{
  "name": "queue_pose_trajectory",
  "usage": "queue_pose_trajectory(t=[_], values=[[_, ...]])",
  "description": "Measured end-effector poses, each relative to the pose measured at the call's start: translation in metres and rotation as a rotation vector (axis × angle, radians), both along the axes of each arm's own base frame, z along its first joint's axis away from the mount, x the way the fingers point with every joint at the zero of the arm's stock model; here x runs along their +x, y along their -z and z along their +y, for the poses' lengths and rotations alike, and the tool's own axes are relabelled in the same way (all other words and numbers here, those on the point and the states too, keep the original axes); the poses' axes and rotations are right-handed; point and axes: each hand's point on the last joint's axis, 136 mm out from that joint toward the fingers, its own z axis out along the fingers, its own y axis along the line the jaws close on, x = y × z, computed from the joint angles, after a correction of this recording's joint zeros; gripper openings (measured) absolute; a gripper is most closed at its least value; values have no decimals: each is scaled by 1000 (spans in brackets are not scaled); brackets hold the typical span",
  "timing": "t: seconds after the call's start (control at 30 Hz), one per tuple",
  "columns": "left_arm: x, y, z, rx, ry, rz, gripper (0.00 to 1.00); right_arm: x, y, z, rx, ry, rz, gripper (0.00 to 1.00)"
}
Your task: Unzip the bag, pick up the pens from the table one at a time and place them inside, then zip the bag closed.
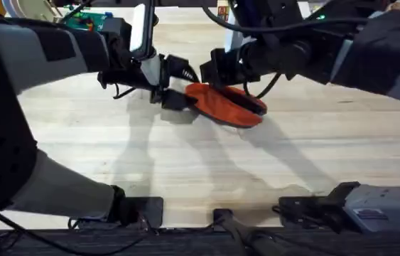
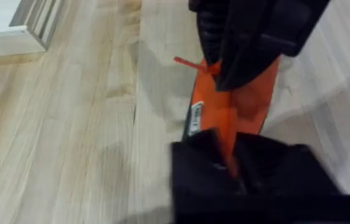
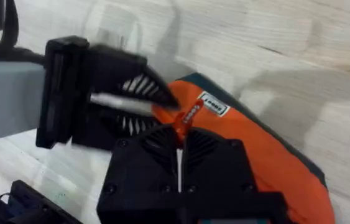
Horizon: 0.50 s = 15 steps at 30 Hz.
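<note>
Working the zipper step here — we've got the bag [image 1: 224, 104] just past table [image 1: 185, 171] centre, toward 12 o'clock. Left gripper [image 1: 173, 99] pinches its 9 o'clock end, right gripper [image 3: 178, 127] is clamped on the pull tab. Which way, can't tell. Next: slide steadily, left bracing.

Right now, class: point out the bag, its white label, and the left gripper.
bag [image 1: 221, 103], overhead view, orange top fabric.
white label [image 3: 214, 104], right wrist view, label's middle.
left gripper [image 1: 178, 102], overhead view, fingertips at the bag's end.
</note>
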Motion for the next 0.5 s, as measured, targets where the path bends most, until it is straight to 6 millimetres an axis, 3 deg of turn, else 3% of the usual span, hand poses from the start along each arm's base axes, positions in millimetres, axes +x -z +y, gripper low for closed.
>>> queue_pose_trajectory(t=[0.07, 0.1, 0.5], values=[[1, 1, 0, 5, -3, -4, 134, 0, 0, 0, 0, -1, 2, 31], [1, 1, 1, 7, -4, -1, 67, 0, 0, 0, 0, -1, 1, 31], [0, 1, 0, 3, -13, 24, 43, -5, 0, -8, -22, 7, 15, 31]])
